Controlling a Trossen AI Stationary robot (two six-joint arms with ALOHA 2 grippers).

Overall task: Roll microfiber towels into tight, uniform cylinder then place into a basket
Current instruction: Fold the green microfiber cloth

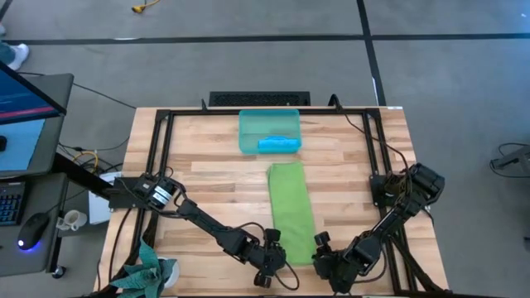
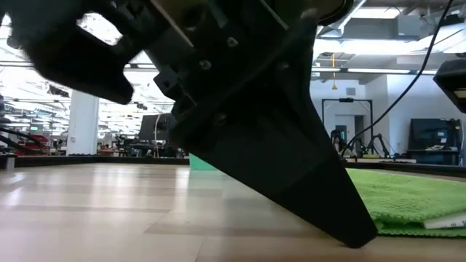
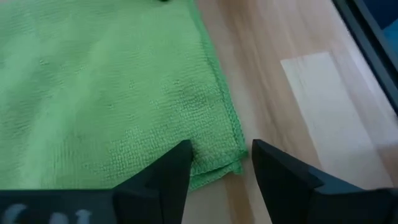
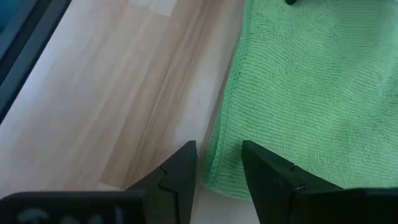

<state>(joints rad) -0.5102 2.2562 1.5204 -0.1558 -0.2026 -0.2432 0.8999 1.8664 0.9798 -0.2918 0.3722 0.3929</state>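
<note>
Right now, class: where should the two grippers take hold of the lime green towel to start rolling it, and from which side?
Grip the green towel at its two near corners: the left gripper at one, the right gripper at the other. Both are open there. The towel lies flat in a long folded strip pointing toward the basket, so come in low from the near end.

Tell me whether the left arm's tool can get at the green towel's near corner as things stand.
Probably yes: the left tool is open with the lime green towel corner right between its fingers, nothing blocking.
</note>
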